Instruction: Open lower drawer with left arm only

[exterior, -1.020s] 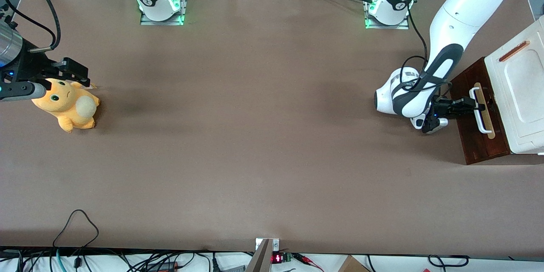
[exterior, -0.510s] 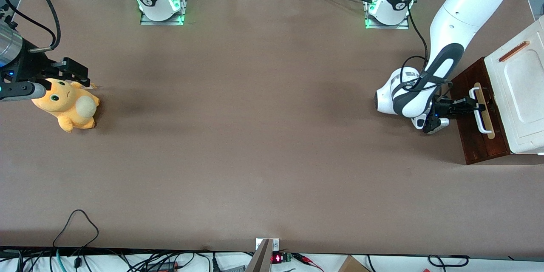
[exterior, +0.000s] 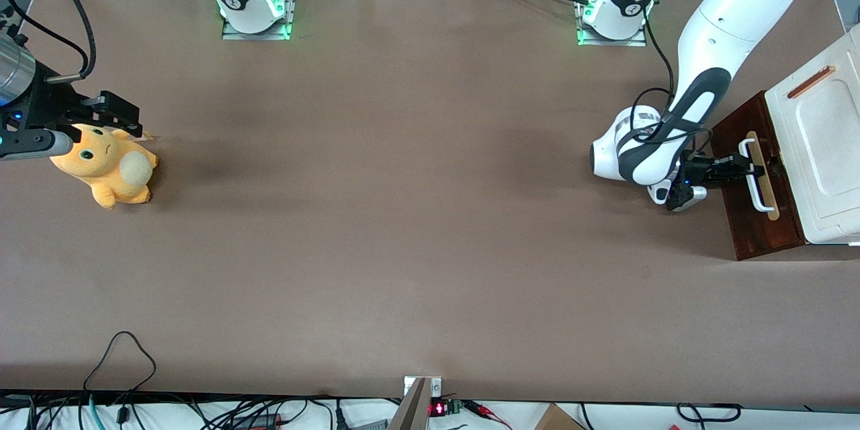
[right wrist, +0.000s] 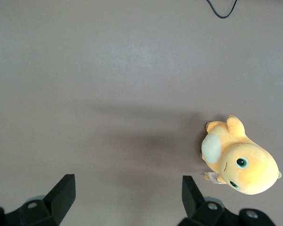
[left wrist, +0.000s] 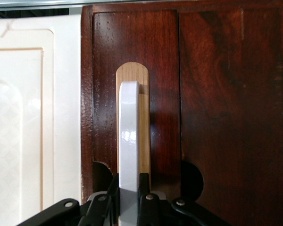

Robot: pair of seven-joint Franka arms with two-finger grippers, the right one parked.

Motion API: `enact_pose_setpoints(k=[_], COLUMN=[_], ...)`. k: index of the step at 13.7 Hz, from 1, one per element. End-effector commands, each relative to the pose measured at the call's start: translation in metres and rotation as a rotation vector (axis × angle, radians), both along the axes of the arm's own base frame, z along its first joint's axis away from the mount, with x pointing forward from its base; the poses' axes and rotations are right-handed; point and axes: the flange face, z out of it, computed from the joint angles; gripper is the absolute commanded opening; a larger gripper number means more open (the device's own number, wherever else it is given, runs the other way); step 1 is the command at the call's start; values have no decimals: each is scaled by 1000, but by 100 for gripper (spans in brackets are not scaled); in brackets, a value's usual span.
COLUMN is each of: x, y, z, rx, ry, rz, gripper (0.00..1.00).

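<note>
Front view, read left to right: a plush toy (exterior: 107, 171) is seen at the parked arm's end of the table (exterior: 403, 215), then the left arm (exterior: 705, 67) – its gripper (exterior: 739, 168) is clenched on the white handle (left wrist: 129, 141) of the lower drawer (exterior: 756, 215). The grasp is judged made; a straight pull is called for next. The drawer's inside is hidden; the fingertips are visible in the wrist view.

An orange plush toy (exterior: 107, 171) is laid on the brown table (exterior: 403, 215) toward the parked arm's end, while a white cabinet top (exterior: 816, 141) is seen toward the working arm's end.
</note>
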Motion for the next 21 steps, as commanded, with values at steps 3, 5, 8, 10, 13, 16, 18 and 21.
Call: enact_pose_setpoints(k=[3, 5, 8, 10, 13, 16, 18, 21], x=[2, -2, -5, -4, 4, 23, 38, 64], y=[-88, -103, -105, -104, -105, -117, -139, -157], z=[12, 13, 12, 14, 29, 70, 108, 172], rx=[-63, -75, -79, -78, -88, -191, -341, -572], ry=[-16, -12, -9, -6, -11, 28, 20, 48], rz=[-147, -157, -149, -146, -119, -1, 74, 138], gripper=[3, 3, 23, 100, 100, 100, 100, 100])
